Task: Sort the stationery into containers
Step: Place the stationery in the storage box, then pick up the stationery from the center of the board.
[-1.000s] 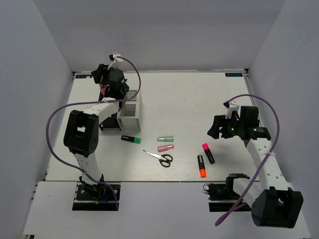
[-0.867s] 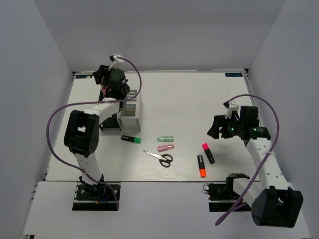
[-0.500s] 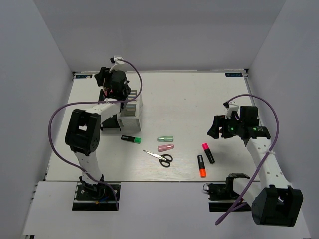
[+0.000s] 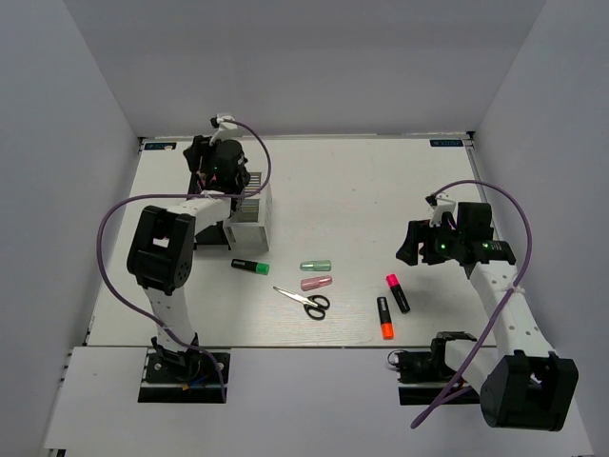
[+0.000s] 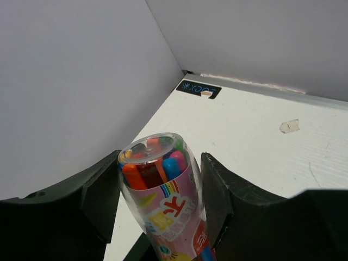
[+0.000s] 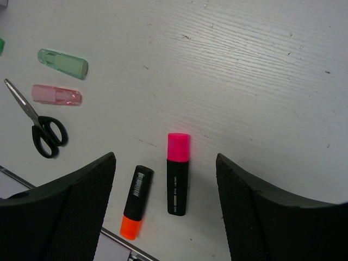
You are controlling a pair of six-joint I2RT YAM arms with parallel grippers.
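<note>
A clear tube with a pink printed label (image 5: 166, 209), packed with orange, red, blue and green pens, stands nearly upright in the left gripper (image 4: 211, 162). The dark fingers (image 5: 102, 198) press on its two sides. In the overhead view it sits in the upper left of the frame, left of the back end of the white mesh organiser (image 4: 251, 215) and close to the table's far left corner. The other stationery lies loose across the lower middle of that view. A green-capped marker (image 4: 249, 267) is just below the organiser. To its right a green capsule (image 4: 315, 266) lies over a pink capsule (image 4: 316, 283), parallel and apart. Black-handled scissors (image 4: 306, 302), with blades closed, lie just below them. Further right a pink-capped marker (image 4: 397, 292) and an orange-capped marker (image 4: 384, 317) lie side by side without touching. The orange cap is near the front edge of the table (image 4: 381, 190). The right gripper (image 4: 415, 246) hangs above and just right of these two, with its fingers (image 6: 81, 204) spread wide and nothing between them. White walls close in the table on the left, back and right. The upper middle and right of the tabletop lie bare.
</note>
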